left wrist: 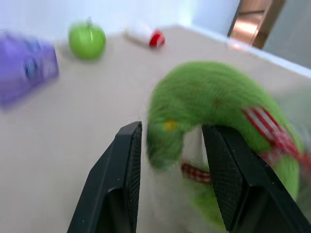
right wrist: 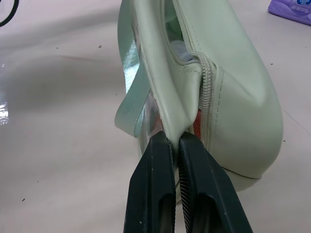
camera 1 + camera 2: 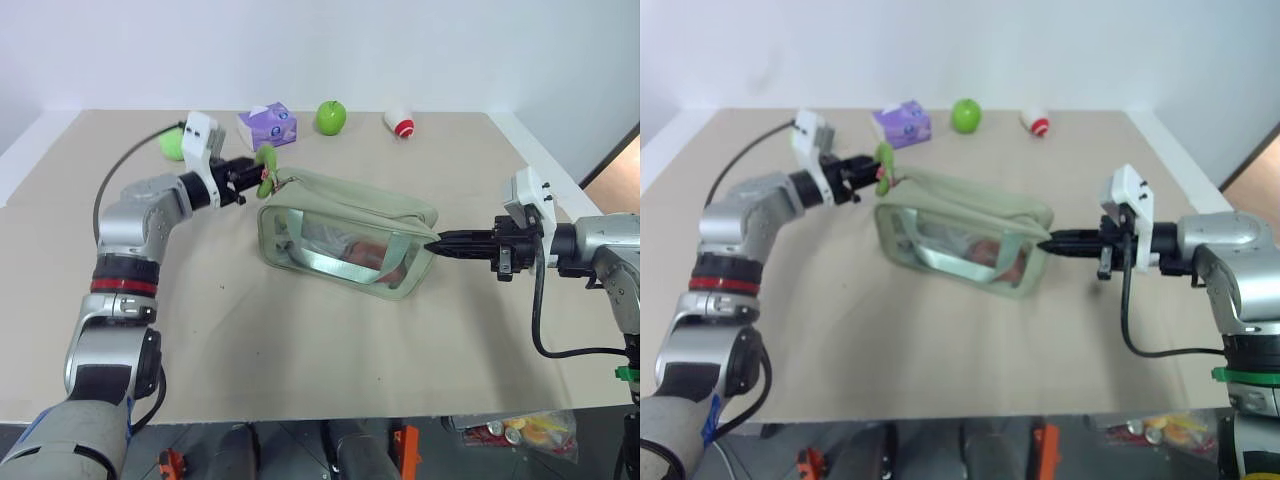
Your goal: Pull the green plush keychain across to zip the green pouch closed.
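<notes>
Two black-fingered grippers are working at opposite ends of the large pale sage-green fabric pouch (image 3: 345,240), which is lying on the beige desk (image 3: 300,340). At one end, the left gripper (image 1: 171,145) is closing its ribbed fingers on the small fuzzy lime-green plush keychain (image 1: 218,97), a rounded charm with red-and-white checked trim, holding it just above the desk at the pouch's end toward the left arm. At the other end, the right gripper (image 2: 176,150) is pinching a fold of the pouch's smooth, leather-like end panel, its fingers pressed together beside the pale zipper teeth. The pouch's clear plastic window is showing reddish contents, and a shiny webbing strip is running along its front. Farther back on the desk are sitting a purple tissue pack (image 3: 267,125), a glossy green apple (image 3: 331,116) and a small white-and-red object (image 3: 399,123).
</notes>
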You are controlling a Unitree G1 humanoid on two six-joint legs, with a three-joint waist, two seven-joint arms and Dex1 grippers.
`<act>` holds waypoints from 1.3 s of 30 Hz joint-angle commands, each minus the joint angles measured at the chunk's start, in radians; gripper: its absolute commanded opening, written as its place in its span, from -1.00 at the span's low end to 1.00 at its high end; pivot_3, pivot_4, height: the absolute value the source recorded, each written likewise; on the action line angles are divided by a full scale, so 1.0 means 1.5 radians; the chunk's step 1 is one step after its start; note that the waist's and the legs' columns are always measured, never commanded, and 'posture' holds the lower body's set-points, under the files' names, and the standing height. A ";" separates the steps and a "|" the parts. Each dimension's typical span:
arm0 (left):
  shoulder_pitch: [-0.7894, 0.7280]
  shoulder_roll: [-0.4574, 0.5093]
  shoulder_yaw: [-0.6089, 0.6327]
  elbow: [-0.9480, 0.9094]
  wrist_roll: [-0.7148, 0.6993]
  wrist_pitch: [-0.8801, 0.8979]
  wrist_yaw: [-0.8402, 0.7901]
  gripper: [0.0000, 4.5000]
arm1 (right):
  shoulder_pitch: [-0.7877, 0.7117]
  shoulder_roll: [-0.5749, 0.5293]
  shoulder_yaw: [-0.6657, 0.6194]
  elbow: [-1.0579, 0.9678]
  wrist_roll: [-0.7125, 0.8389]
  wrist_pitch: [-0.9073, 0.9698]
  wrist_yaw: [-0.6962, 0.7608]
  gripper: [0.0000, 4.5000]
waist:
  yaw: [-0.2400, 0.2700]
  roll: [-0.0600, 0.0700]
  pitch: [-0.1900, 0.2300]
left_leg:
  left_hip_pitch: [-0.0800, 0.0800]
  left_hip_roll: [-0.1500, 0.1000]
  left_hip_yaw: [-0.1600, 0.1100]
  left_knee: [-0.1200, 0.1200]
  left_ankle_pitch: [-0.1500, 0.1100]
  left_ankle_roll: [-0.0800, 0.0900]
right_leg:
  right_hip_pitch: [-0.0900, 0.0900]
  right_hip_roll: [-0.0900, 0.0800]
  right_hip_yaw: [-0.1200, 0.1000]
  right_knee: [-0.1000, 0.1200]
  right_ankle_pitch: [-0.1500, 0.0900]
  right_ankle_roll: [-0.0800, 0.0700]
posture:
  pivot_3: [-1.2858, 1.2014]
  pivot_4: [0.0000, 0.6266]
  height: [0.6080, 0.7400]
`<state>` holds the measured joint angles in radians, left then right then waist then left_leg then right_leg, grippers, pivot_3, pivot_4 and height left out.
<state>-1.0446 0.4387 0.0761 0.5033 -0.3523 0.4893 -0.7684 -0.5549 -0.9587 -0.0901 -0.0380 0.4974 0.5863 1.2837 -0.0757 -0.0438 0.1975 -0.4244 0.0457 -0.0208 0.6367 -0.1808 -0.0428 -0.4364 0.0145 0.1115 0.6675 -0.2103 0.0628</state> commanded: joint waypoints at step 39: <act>-0.127 -0.027 -0.138 -0.055 0.092 -0.147 -0.183 0.99 | 0.004 0.006 0.000 -0.035 0.014 0.005 -0.026 -1.00 | -0.002 0.001 0.000 | 0.001 0.000 0.000 -0.001 0.001 0.002 | 0.000 0.001 0.001 0.000 0.001 0.000 | 0.03 -0.52 1.00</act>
<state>-1.2067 0.4051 -0.1555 0.4247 -0.2062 0.2702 -1.0465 -0.5314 -0.9536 -0.0951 -0.0838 0.5148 0.6008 1.2421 -0.0793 -0.0428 0.1973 -0.4234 0.0459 -0.0201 0.6355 -0.1789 -0.0397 -0.4368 0.0157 0.1135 0.6675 -0.2095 0.0629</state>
